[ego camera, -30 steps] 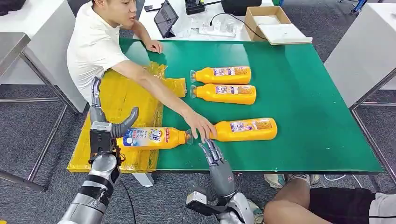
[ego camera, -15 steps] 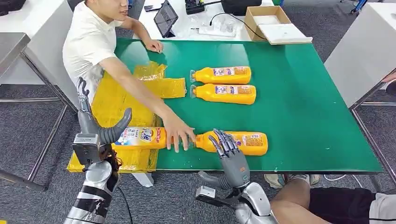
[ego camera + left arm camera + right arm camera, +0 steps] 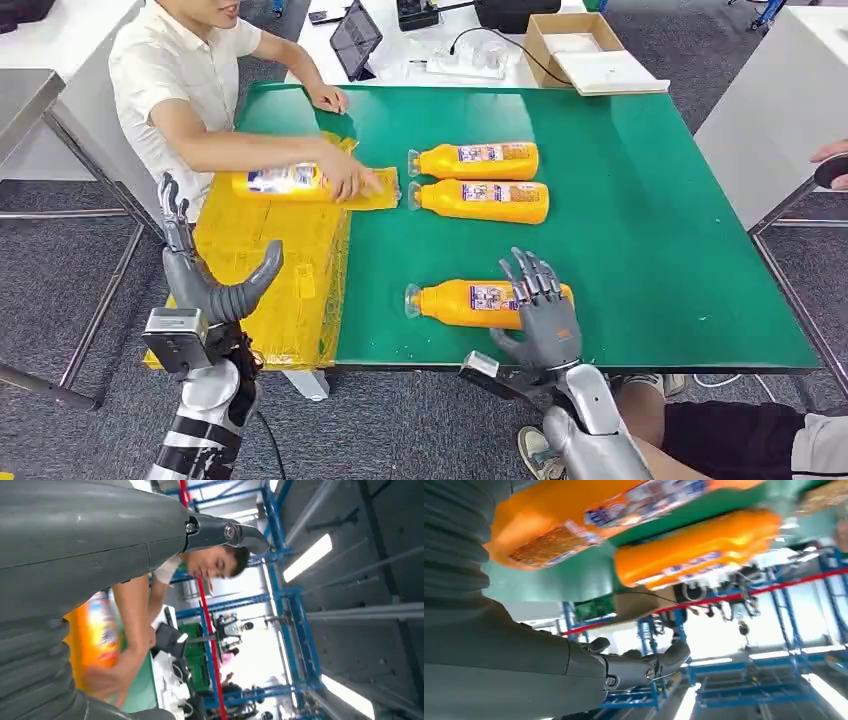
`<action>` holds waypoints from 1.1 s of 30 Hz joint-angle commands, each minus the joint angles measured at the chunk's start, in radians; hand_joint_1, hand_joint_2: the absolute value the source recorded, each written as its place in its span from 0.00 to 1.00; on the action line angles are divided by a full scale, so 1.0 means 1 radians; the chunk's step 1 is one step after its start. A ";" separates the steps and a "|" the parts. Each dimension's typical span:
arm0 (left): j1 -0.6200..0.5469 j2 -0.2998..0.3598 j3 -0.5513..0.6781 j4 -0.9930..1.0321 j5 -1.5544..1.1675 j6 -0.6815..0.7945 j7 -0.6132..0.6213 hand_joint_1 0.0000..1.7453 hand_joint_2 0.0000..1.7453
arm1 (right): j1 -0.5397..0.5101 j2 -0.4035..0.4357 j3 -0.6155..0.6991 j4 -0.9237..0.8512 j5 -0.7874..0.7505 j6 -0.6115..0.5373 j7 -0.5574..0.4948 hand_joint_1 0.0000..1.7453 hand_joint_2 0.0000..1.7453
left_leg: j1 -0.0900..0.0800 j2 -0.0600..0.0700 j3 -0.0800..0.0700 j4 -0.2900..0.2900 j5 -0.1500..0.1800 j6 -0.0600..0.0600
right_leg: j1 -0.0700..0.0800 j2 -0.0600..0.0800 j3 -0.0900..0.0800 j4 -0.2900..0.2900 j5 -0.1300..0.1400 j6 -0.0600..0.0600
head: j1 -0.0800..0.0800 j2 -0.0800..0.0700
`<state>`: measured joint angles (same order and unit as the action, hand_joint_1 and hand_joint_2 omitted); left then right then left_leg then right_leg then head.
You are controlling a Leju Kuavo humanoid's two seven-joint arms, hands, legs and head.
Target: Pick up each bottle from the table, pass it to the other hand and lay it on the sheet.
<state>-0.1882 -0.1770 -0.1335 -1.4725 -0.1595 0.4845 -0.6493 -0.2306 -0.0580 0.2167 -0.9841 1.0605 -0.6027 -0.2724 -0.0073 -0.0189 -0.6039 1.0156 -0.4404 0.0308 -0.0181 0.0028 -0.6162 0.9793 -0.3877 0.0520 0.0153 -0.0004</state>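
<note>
Our right hand (image 3: 541,318) is released, fingers spread, above the base end of the nearest bottle (image 3: 465,303), which lies close to the front edge of the green table (image 3: 680,250). Our left hand (image 3: 205,280) is also released, at the front left edge of the yellow sheet (image 3: 265,260). A person's hand (image 3: 350,180) holds another bottle (image 3: 285,181) on the sheet's far part. Two more bottles (image 3: 478,179) lie mid-table, with open green surface to their right.

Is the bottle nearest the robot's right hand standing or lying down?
Lying down: the nearest bottle rests on its side on the green table, cap pointing toward the yellow sheet.
</note>
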 commanded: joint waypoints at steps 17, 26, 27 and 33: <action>-0.011 0.022 -0.081 0.028 -0.048 -0.002 0.028 0.00 1.00 | -0.239 -0.022 -0.088 0.481 0.008 0.088 0.046 0.00 1.00 | 0.001 0.001 0.002 -0.001 0.000 -0.002 | 0.001 0.000 0.002 0.000 0.000 -0.002 | 0.000 0.000; -0.014 0.025 -0.084 0.032 -0.047 -0.008 0.035 0.00 1.00 | -0.263 -0.020 -0.061 0.528 0.032 0.147 0.089 0.00 1.00 | 0.002 0.003 0.003 -0.001 0.000 -0.002 | 0.002 0.001 0.002 0.000 0.000 -0.002 | 0.000 0.000; -0.014 0.025 -0.084 0.032 -0.047 -0.008 0.035 0.00 1.00 | -0.263 -0.020 -0.061 0.528 0.032 0.147 0.089 0.00 1.00 | 0.002 0.003 0.005 -0.001 -0.001 -0.002 | 0.003 0.000 0.004 -0.001 -0.001 -0.002 | 0.000 0.000; -0.022 0.027 -0.085 0.037 -0.046 -0.017 0.036 0.00 1.00 | -0.297 -0.028 -0.057 0.580 0.014 0.269 0.106 0.67 1.00 | 0.002 0.004 0.005 0.000 -0.001 -0.002 | 0.002 0.001 0.004 0.000 -0.001 -0.003 | 0.000 0.000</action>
<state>-0.1636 -0.1785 -0.1938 -1.5003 -0.2110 0.4791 -0.6195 -0.4686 -0.0999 0.1633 -0.5566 1.0963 -0.4453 -0.1736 -0.0064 -0.0163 -0.6019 1.0156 -0.4404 0.0307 -0.0172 0.0036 -0.6154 0.9794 -0.3875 0.0518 0.0156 -0.0004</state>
